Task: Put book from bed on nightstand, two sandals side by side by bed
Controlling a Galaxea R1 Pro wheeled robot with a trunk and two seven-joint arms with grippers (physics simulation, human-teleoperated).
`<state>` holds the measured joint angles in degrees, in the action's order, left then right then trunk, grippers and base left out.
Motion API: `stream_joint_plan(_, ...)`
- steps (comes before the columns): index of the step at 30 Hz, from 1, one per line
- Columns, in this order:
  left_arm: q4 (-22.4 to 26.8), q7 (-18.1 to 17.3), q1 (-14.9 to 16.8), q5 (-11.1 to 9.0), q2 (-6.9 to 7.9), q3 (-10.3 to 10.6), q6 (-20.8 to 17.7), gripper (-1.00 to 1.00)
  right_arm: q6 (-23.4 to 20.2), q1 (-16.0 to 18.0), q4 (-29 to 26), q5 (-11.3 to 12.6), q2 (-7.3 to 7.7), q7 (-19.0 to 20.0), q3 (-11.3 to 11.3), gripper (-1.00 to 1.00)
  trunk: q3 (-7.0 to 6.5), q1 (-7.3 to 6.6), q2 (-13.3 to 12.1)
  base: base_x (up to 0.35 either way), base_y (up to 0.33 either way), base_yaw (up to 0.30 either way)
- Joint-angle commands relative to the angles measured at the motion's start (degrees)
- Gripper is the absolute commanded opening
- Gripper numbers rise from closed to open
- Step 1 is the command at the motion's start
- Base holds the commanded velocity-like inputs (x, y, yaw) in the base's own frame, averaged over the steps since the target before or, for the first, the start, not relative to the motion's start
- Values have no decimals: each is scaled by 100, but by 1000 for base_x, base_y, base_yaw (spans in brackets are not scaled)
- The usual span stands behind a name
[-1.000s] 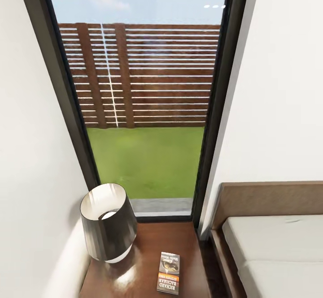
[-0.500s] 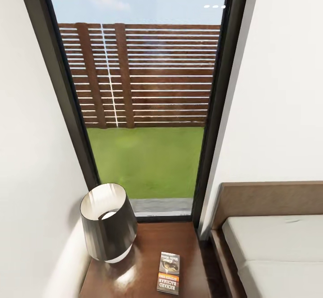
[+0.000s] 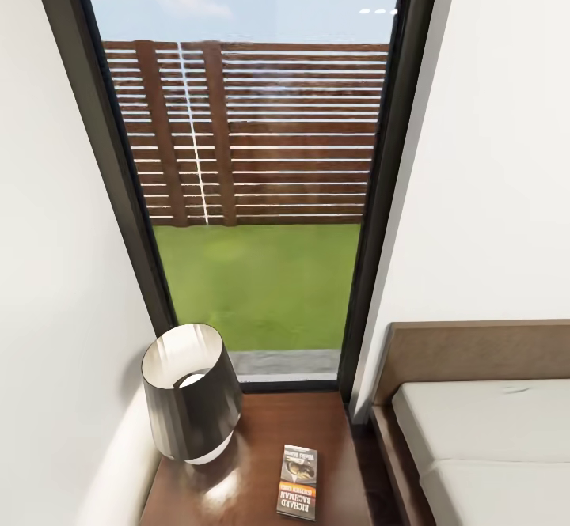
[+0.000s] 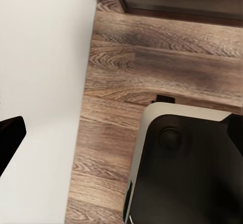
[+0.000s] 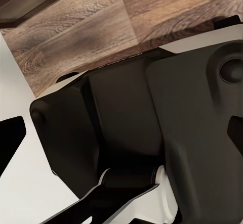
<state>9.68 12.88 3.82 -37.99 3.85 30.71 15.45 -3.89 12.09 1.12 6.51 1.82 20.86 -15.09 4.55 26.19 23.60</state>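
- The small dark-covered paperback book with its orange band (image 3: pixel 298 482) lies flat on the glossy reddish-brown wooden nightstand (image 3: pixel 261 447), near the front right of the top and just beside the dark-shaded table lamp (image 3: pixel 191 391), apart from it.
- The low bed, a pale mattress on a dark brown frame (image 3: pixel 483 439), stands to the right of the nightstand under the brown headboard (image 3: pixel 475 352); a tall dark-framed window (image 3: pixel 253 194) looks out on grass and a slatted fence.
- Judged from this, the book half of the task looks done; the blue sandals remain to be found and set side by side next to the bed.
- The wrist views look down on light-brown plank floor (image 4: pixel 116 82) and the robot's own dark and white bodywork (image 5: pixel 152 133); whether either gripper's fingers are apart or together cannot be told.
- To do the next step well, the head and base would likely need to turn down and away from the window to search the floor around the bed.
- Backing off slowly would spare the lamp and leave the book undisturbed.
- The sandals are flat, so a low, level approach with the fingers wide seems wise.
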Motion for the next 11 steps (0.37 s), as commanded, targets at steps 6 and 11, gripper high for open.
stream_joint_plan(6,7,35,4,-28,-9,49,10,100,-25,7,12,61,3,24,-12,100,12,3,12,0,0,0)
stream_joint_plan(11,4,36,4,-27,-3,49,10,100,-25,8,12,61,3,24,-12,100,12,3,12,0,0,0)
